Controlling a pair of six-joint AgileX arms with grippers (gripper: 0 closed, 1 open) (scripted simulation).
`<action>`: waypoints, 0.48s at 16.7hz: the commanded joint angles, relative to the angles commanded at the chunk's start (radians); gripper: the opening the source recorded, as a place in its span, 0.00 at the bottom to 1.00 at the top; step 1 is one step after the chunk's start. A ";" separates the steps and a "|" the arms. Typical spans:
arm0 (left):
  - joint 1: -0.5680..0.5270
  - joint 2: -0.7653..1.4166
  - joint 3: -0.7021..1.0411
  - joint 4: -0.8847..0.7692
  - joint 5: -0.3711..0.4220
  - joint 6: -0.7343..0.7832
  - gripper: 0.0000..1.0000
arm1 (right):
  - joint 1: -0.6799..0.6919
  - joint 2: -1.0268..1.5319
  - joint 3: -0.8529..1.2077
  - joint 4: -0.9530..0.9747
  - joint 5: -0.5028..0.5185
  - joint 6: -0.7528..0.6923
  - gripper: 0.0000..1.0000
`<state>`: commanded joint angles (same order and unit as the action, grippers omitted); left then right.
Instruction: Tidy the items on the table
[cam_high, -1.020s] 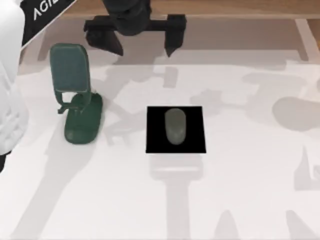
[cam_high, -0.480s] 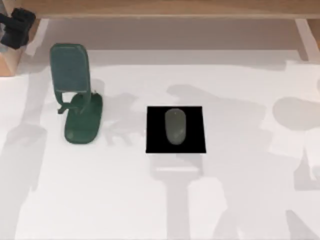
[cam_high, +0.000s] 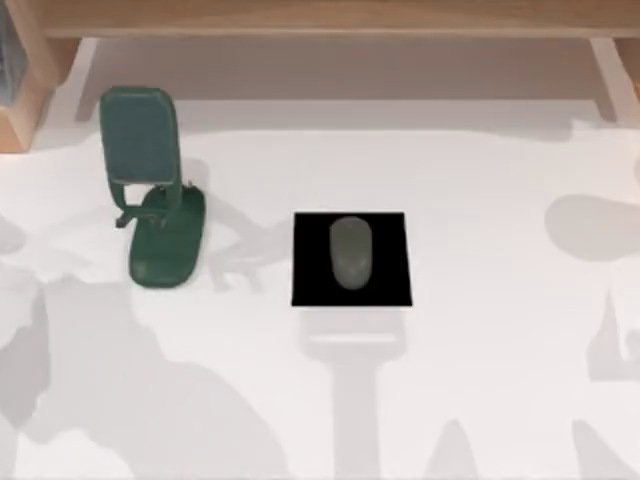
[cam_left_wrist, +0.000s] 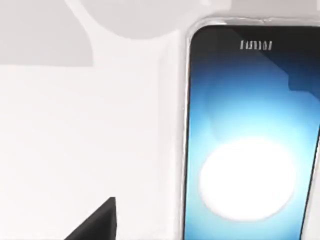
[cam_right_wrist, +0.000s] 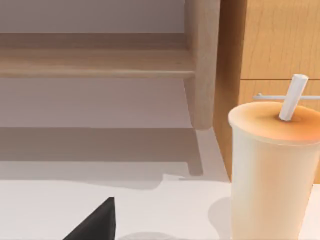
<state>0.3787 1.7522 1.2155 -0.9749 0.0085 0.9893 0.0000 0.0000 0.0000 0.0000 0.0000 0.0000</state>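
The mouse (cam_high: 351, 252) lay on the black pad (cam_high: 310, 285) mid-surface, the green phone stand (cam_high: 150, 190) to its left, with bare white surface (cam_high: 480, 400) open toward the near edge and the right. My left wrist camera looked close down on the phone (cam_left_wrist: 250, 150), screen up on the white. My right wrist camera faced the wooden shelf (cam_right_wrist: 100, 62) and a straw cup (cam_right_wrist: 272, 170). Whether my fingers were wide or narrow, I could not tell.

The white table (cam_high: 480, 400) carries a dark green phone stand (cam_high: 160, 235) near its left edge, upright on an oval base. A black square pad (cam_high: 390, 285) lies flat at the table's middle. A smartphone (cam_left_wrist: 250, 145) lies flat on the table, screen up. A lidded cup (cam_right_wrist: 272, 170) stands beside the wooden shelf (cam_high: 320, 18) along the far edge.
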 joint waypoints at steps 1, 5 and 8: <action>0.024 -0.001 -0.031 0.001 -0.004 0.030 1.00 | 0.000 0.000 0.000 0.000 0.000 0.000 1.00; 0.047 -0.001 -0.061 0.002 -0.009 0.059 1.00 | 0.000 0.000 0.000 0.000 0.000 0.000 1.00; 0.043 0.005 -0.061 0.004 -0.007 0.057 1.00 | 0.000 0.000 0.000 0.000 0.000 0.000 1.00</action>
<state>0.4218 1.7568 1.1544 -0.9711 0.0012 1.0467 0.0000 0.0000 0.0000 0.0000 0.0000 0.0000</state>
